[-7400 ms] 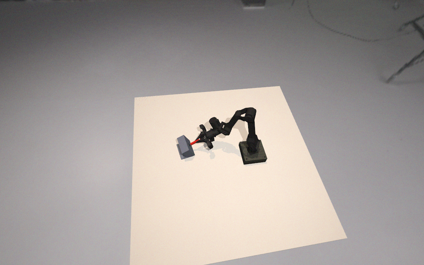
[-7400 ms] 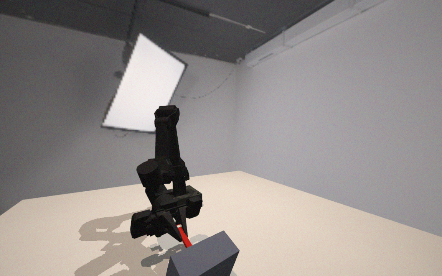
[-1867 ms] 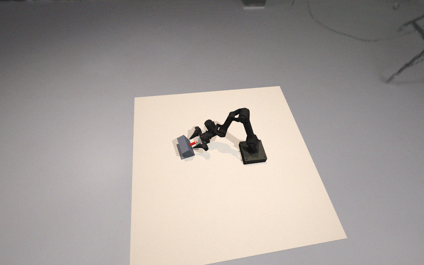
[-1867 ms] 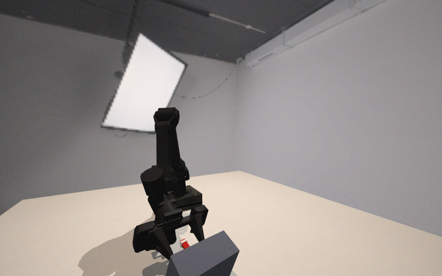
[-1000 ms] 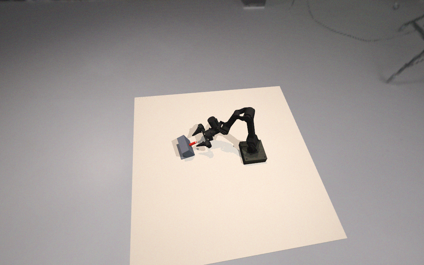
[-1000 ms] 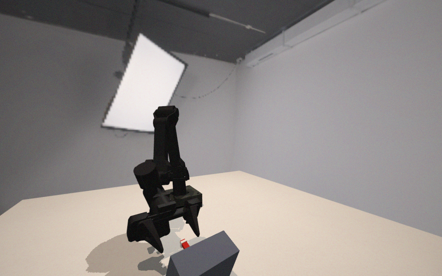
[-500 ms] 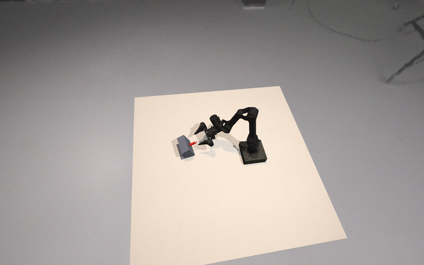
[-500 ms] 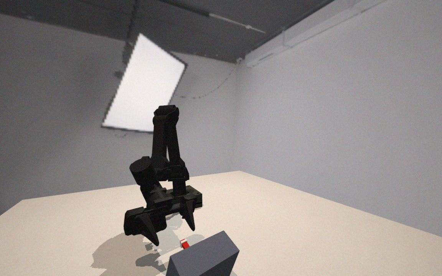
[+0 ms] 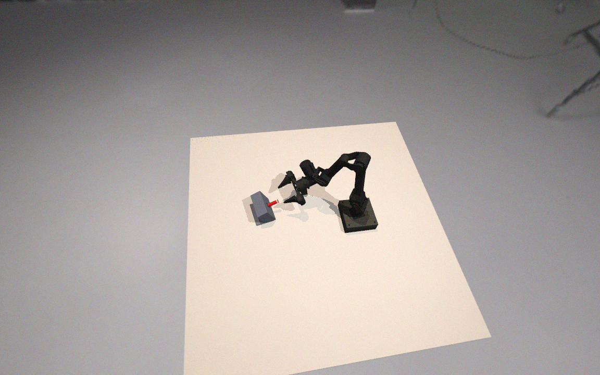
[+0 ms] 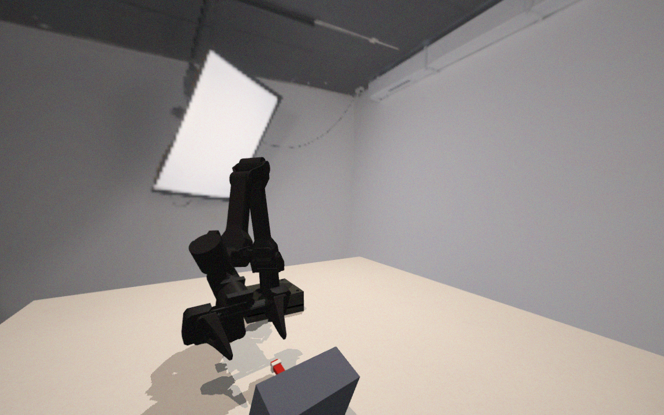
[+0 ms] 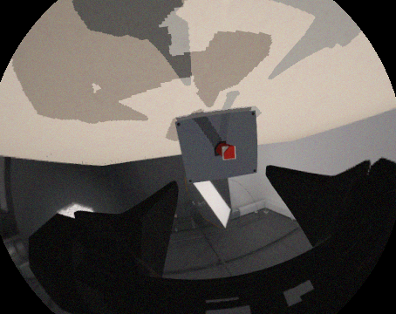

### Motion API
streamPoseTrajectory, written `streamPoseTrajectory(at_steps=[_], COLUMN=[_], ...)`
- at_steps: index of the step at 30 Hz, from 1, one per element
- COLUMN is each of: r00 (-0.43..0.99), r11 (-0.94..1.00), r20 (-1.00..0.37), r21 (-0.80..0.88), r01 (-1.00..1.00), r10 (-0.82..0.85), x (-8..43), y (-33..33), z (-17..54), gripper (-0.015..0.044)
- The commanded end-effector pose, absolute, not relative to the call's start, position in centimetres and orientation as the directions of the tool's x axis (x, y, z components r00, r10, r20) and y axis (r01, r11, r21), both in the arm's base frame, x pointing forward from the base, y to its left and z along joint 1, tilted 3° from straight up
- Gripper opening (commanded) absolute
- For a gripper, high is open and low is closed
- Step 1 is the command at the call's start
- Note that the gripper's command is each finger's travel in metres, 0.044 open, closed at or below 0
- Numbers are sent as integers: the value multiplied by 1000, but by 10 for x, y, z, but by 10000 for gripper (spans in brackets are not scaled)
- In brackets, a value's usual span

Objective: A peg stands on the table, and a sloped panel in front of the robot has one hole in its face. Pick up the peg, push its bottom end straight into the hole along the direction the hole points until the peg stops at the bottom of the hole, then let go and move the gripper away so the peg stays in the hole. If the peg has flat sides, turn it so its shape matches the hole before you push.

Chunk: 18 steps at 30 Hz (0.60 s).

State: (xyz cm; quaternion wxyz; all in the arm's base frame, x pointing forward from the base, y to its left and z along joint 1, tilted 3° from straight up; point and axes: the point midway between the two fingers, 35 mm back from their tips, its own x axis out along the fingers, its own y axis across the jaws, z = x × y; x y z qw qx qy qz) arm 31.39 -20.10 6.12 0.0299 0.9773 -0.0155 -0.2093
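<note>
You have the gripper (image 10: 254, 343) at lower centre of the exterior view with its jaws spread wide and holding nothing, clear of the peg (image 9: 272, 202), evidently so it stays seated. Beyond it, at centre of the wrist view, the red, flat-sided peg projects from the sloped grey panel (image 11: 217, 146), lodged in its hole, above the worktop (image 9: 321, 289).
</note>
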Motion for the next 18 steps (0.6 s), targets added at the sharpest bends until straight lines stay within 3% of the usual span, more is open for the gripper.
streamPoseTrajectory(at_steps=[1,18], r00=[912,911], r11=[-998,-998], r20=[-409,-409], r21=[63,61], r01=[-14,-16], r10=[-39,-40], x=[307,292], y=[-199,-201], z=[63,73], gripper=[440,440])
